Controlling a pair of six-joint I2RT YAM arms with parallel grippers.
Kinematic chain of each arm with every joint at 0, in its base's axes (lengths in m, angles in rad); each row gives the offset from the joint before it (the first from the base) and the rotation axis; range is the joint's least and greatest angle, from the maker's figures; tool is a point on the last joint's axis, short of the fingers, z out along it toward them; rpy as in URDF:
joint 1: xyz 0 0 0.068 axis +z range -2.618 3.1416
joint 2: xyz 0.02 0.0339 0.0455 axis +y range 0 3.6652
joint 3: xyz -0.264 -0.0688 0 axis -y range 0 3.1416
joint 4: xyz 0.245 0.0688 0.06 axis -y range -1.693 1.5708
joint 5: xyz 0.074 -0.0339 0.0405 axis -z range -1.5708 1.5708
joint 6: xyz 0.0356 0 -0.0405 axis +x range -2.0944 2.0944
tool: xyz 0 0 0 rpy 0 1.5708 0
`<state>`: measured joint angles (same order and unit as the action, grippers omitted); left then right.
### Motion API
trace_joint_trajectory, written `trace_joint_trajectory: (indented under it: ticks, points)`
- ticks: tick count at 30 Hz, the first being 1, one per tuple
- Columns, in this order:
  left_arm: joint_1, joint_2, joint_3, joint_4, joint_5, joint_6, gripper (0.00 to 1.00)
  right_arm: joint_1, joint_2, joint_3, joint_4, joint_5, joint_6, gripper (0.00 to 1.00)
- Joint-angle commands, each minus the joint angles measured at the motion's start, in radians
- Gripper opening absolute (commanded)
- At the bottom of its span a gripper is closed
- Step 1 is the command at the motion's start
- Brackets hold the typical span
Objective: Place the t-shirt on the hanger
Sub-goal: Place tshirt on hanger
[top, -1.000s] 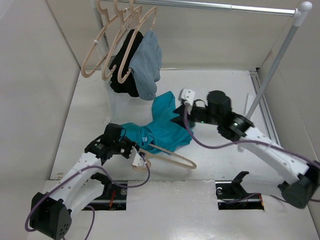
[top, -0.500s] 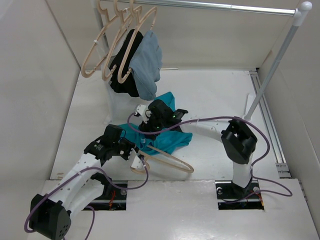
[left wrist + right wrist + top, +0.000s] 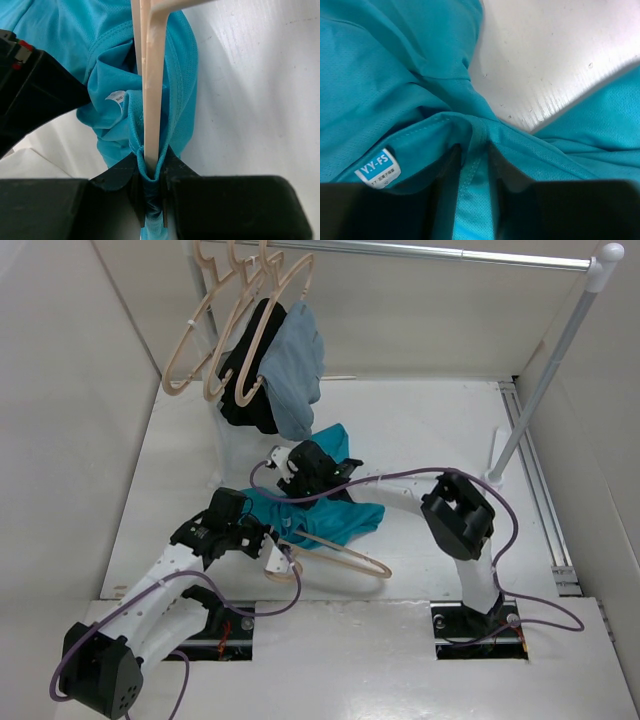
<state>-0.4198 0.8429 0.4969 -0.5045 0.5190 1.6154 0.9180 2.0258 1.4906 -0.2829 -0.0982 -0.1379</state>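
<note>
The teal t-shirt (image 3: 335,515) lies crumpled mid-table. The pale wooden hanger (image 3: 345,552) lies on the table with one end inside the shirt. My left gripper (image 3: 268,540) is shut on the hanger's arm (image 3: 150,100) with teal cloth (image 3: 175,70) pinched round it; in the left wrist view this gripper (image 3: 152,172) grips both. My right gripper (image 3: 298,472) is down on the shirt's far side. In the right wrist view it (image 3: 474,157) is shut on a fold of the teal neck seam (image 3: 485,135), next to the white label (image 3: 377,167).
A rail at the back left carries several identical beige hangers (image 3: 215,315), a black garment (image 3: 245,380) and a grey-blue garment (image 3: 295,370). A white rack pole (image 3: 550,365) slants up at the right. Walls close the left and back sides.
My right arm has folded in and its gripper moved left from the shirt's right side onto the neck, now shut on cloth. The left gripper and hanger barely moved.
</note>
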Motion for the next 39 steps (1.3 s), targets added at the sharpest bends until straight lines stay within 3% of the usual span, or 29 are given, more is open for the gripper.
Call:
trace_joint_trajectory:
  ticks: [1,3,8,14,19,24,32,39]
  points:
    - [-0.007,-0.002,0.022,0.007,0.036,-0.038,0.0,0.007,0.02,0.043,0.013,0.021,0.008,0.24]
    - [-0.007,-0.011,0.031,0.007,0.036,-0.052,0.0,0.007,0.021,0.043,-0.015,0.096,0.033,0.0]
    - [-0.007,-0.053,0.04,-0.006,0.027,-0.188,0.0,-0.145,-0.177,-0.232,0.097,0.097,0.211,0.0]
    - [-0.007,-0.074,0.061,0.043,0.007,-0.402,0.0,-0.353,-0.507,-0.556,0.126,0.262,0.296,0.0]
    - [-0.007,0.004,0.107,0.101,-0.004,-0.506,0.0,-0.462,-0.694,-0.627,0.027,0.31,0.307,0.0]
    - [-0.007,0.143,0.17,0.136,-0.147,-0.525,0.0,-0.577,-0.861,-0.702,-0.048,0.341,0.327,0.0]
    - [-0.007,0.277,0.247,0.158,-0.281,-0.534,0.0,-0.599,-1.062,-0.678,-0.17,0.446,0.293,0.0]
    - [-0.062,0.367,0.279,0.135,-0.447,-0.512,0.0,-0.441,-1.063,-0.543,-0.272,0.613,0.242,0.0]
